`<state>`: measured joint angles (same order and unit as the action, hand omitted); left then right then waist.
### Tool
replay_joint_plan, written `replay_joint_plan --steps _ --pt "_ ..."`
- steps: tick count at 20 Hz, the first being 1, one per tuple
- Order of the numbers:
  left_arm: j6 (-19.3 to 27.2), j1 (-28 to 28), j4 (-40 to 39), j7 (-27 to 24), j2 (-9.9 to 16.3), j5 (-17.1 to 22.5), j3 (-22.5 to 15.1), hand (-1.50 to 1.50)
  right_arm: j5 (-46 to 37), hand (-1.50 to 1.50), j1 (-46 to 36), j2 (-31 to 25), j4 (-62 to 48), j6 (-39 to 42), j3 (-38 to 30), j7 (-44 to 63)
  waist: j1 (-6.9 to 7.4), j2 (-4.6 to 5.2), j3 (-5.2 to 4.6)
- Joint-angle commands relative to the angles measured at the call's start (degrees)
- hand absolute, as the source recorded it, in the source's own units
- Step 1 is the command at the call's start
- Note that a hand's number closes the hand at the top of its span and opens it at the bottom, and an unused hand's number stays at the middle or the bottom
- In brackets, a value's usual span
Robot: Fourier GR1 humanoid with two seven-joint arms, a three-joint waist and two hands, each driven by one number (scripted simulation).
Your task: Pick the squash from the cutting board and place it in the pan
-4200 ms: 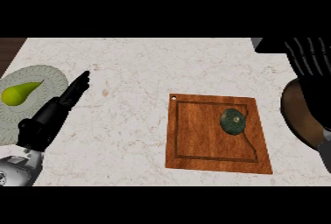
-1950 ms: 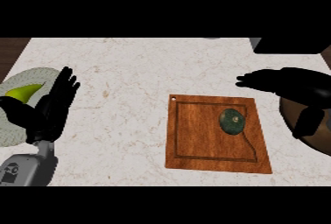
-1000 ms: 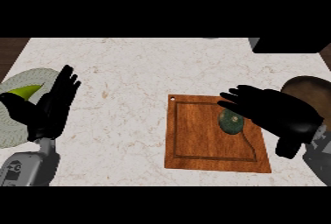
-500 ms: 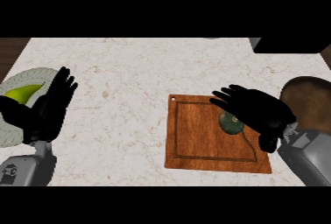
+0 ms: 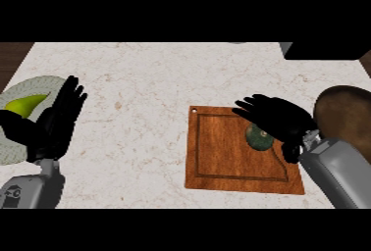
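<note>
The right hand point(image 5: 279, 120) is spread over the squash point(image 5: 258, 138) at the board's point(image 5: 225, 157) 2 o'clock. The squash is judged hard, smooth and roll-prone; it is best clasped across its middle

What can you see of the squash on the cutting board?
The squash is a small, round, dark green thing with a dull, mottled skin. It lies on the right part of the wooden cutting board. The right hand hangs over it with spread fingers and hides its upper right side; contact cannot be told.
</note>
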<state>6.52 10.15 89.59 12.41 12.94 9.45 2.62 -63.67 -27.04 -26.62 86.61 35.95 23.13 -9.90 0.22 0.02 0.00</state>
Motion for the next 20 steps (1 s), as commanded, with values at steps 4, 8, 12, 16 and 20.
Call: replay_joint_plan --steps 4,8,12,16,20 --pt "-1.18 1.68 0.07 2.15 0.26 -0.39 1.79 0.00 -4.73 -1.50 1.26 4.26 -5.42 -3.60 -1.06 -3.04 -0.08 0.00 0.01" --pt "-4.55 -2.58 3.42 2.11 1.42 1.82 3.31 0.00 -6.15 -1.50 1.86 6.80 -8.35 -6.12 -1.50 -4.31 0.11 -0.05 0.01" --pt "-2.28 -1.66 1.93 1.73 -0.95 -1.04 1.72 0.00 -6.53 -1.50 -2.06 4.01 -15.79 -7.51 -5.51 -10.47 0.14 0.02 0.01" --pt "-1.63 0.51 0.35 -0.03 -2.07 -1.81 1.97 0.00 -9.96 1.50 0.16 9.33 -19.40 -14.58 -1.05 -11.30 0.12 0.09 0.02" --pt "-2.37 -5.72 6.86 2.05 -2.72 -2.06 0.50 0.00 -10.62 1.50 -1.74 12.86 -19.42 -12.33 -1.50 -10.96 0.24 -0.05 0.01"
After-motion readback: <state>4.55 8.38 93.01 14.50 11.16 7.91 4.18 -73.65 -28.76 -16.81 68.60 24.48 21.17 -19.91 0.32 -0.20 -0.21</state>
